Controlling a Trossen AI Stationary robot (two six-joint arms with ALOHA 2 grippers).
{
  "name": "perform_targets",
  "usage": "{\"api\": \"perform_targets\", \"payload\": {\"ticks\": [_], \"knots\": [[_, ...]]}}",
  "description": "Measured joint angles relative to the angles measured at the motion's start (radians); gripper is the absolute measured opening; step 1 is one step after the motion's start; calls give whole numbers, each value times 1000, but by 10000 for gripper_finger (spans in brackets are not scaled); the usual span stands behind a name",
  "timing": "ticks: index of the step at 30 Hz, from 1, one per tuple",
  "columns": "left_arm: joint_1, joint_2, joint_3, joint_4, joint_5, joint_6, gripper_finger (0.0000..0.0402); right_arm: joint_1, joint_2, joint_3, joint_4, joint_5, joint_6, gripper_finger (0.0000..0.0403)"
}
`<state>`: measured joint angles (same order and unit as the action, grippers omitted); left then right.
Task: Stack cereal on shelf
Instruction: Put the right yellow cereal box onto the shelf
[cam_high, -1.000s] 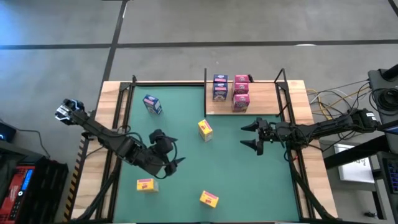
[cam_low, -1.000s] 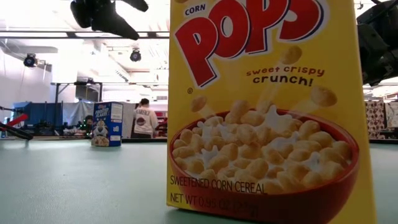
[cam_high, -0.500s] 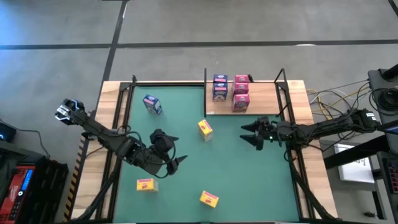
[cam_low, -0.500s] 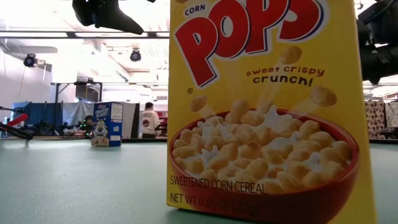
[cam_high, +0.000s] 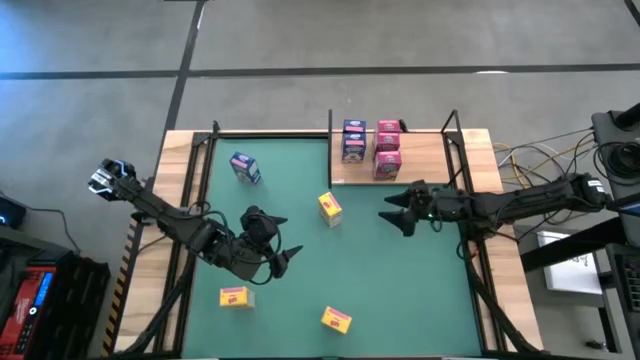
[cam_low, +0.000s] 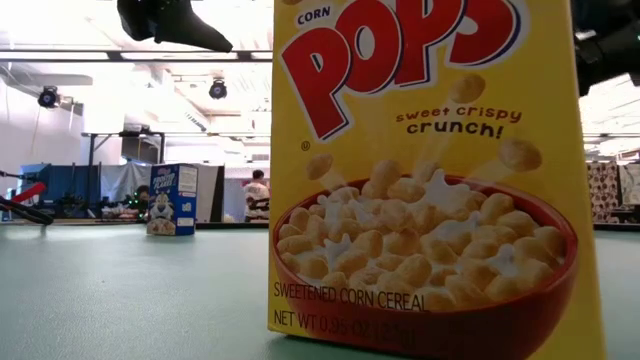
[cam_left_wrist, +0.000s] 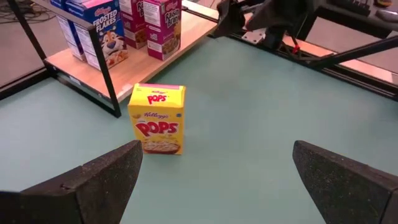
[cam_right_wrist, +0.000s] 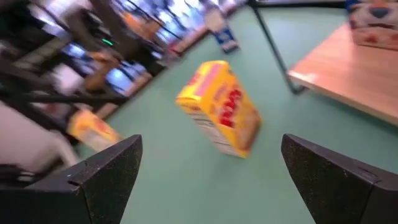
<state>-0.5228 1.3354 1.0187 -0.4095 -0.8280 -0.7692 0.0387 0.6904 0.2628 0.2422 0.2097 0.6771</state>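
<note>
A yellow cereal box (cam_high: 330, 208) stands upright on the green mat, in front of the wooden shelf's left corner. It also shows in the left wrist view (cam_left_wrist: 157, 119) and the right wrist view (cam_right_wrist: 221, 115). Blue boxes (cam_high: 354, 140) and pink boxes (cam_high: 388, 150) stand on the shelf. A blue box (cam_high: 244, 168) stands at the far left, and two yellow boxes (cam_high: 234, 296) (cam_high: 336, 320) stand near the front. My right gripper (cam_high: 395, 212) is open and empty, right of the upright yellow box. My left gripper (cam_high: 283, 252) is open and empty, near-left of it.
The shelf's black posts (cam_high: 331, 130) (cam_high: 452, 125) stand at its corners. The front yellow box (cam_low: 430, 180) fills much of the low view. A person (cam_low: 258, 195) stands in the room beyond the table. Bare mat (cam_high: 400, 290) lies at the near right.
My right gripper has moved toward the table's left, closer to the upright yellow box, still open. My left gripper has risen a little. No box has moved.
</note>
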Motion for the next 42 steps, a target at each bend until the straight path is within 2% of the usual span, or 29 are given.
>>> {"api": "perform_targets", "payload": {"ticks": [5, 7, 17, 23, 34, 42], "knots": [[0, 0, 0, 2, 0, 0, 398, -2, 57, 163, -297, 137, 53, 373], [0, 0, 0, 2, 0, 2, 398, -2, 88, 212, -342, 157, 84, 373], [-7, -13, 0, -28, 39, 24, 398, -2, 356, 400, -340, 159, 168, 373], [-36, -42, 0, -85, 60, 22, 398, -2, 522, 518, -342, 159, 141, 373], [-128, -79, 0, -109, 61, 9, 398, 19, 721, 706, -378, 160, 71, 373], [-169, -92, 0, -111, 61, -10, 398, 22, 876, 882, -541, 239, 12, 373]]}}
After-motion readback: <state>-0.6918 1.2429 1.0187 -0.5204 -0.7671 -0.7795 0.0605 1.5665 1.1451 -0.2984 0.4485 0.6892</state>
